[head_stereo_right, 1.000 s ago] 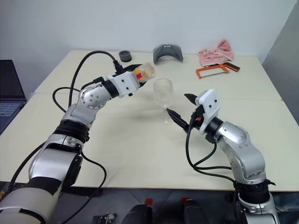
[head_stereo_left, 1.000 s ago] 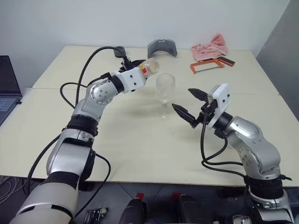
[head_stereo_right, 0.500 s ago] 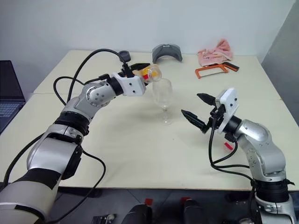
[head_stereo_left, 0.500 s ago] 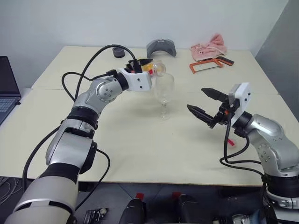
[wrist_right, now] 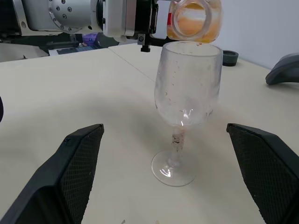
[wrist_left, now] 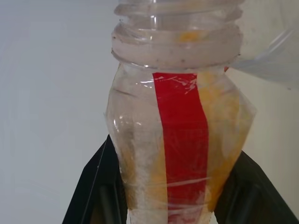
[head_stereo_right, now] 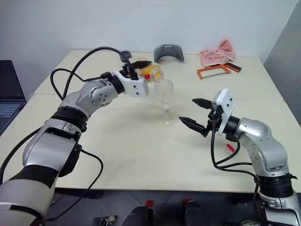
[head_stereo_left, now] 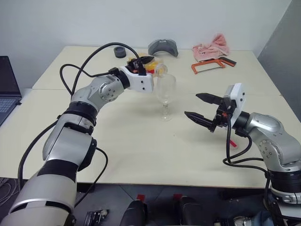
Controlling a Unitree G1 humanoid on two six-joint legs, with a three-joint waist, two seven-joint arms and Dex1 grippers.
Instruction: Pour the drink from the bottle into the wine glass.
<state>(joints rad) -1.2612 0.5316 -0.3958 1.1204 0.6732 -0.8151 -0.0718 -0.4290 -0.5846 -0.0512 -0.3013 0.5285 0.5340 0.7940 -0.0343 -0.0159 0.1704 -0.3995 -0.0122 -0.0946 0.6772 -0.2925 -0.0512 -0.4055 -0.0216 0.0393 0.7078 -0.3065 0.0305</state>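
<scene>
- Left hand (head_stereo_left: 146,64) has its two black fingers (wrist_left: 100,186) clamped on the bottle (head_stereo_right: 149,72), which is tipped over on its side with the mouth right above the rim of the wine glass (head_stereo_left: 165,92).
- The drink (wrist_right: 192,28) is orange-yellow and sits pooled along the low side of the bottle. You can see it through the open mouth from the right wrist view. Can't tell if any is actually running out.
- The bottle has a red stripe running down its side (wrist_left: 182,140).
- The glass is standing upright on the tabletop (head_stereo_left: 141,146), between the two arms. The bowl looks empty apart from some droplets or smudges on the inside.
- Right hand (head_stereo_left: 201,107) is wide open, holding nothing, level and pointing toward the glass from its right, a bit away from it and not touching.
- At the back of the tabletop: a pink cloth (head_stereo_left: 211,46), an orange-handled saw (head_stereo_left: 209,65), a grey curved thing (head_stereo_left: 162,47) and a small dark round thing (head_stereo_left: 120,51).
- Laptop (head_stereo_left: 7,89) off to the left edge.
</scene>
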